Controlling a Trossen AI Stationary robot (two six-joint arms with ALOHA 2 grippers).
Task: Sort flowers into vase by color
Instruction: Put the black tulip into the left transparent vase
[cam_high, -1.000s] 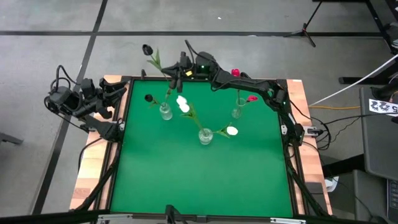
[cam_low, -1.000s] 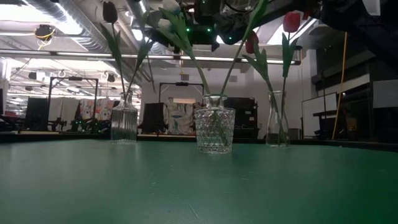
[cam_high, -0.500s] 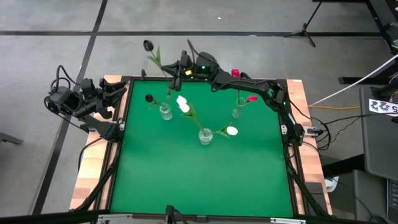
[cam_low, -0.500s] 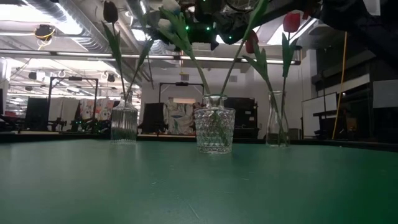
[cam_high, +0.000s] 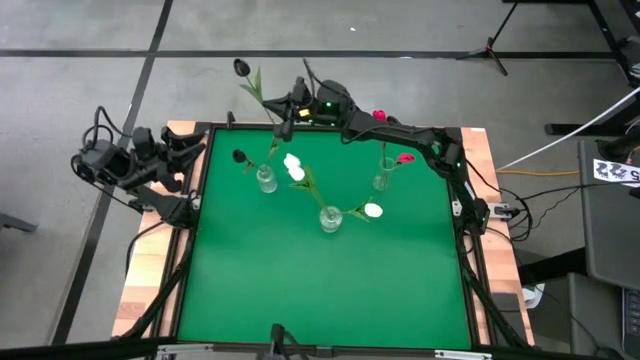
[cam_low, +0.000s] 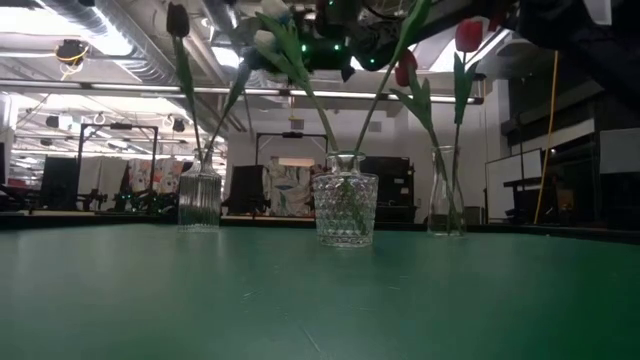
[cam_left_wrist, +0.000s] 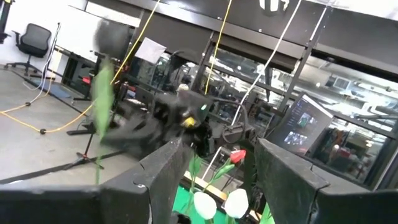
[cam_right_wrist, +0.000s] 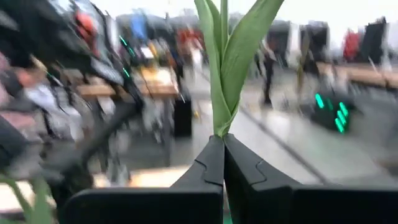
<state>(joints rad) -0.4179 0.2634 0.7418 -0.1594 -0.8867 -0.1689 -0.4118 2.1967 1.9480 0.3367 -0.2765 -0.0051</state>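
The right gripper (cam_high: 284, 116), fingers closed on the stem of a near-black tulip (cam_high: 241, 69), has carried it further past the desk's (cam_high: 320, 290) far edge, away from the ribbed vase (cam_high: 266, 179); placing is not yet done. The left gripper (cam_high: 190, 152) waits with fingers half open.

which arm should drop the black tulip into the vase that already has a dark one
Right. The right pincer is already shut on the black tulip, near the ribbed vase with a dark tulip. The left pincer waits open at the table's left edge.
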